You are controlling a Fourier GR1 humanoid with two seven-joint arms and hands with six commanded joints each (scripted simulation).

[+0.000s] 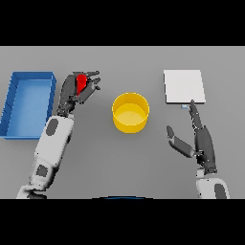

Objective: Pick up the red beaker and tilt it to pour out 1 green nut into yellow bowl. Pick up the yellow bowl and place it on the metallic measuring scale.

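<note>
Head view: left hand [79, 88] has its fingers curled round the red beaker [82, 82], held above the table left of the yellow bowl [130, 112]; beaker mostly hidden, its axis cannot be told; right hand [198, 139] spread, fingers straight, fingertip near the metallic scale [184, 86]; blue tray [14, 91] far left.

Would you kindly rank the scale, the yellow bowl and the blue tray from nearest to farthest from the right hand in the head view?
From the right hand:
1. Scale, just beyond its fingertips, on the right.
2. Yellow bowl, at the centre.
3. Blue tray, far left.
</note>
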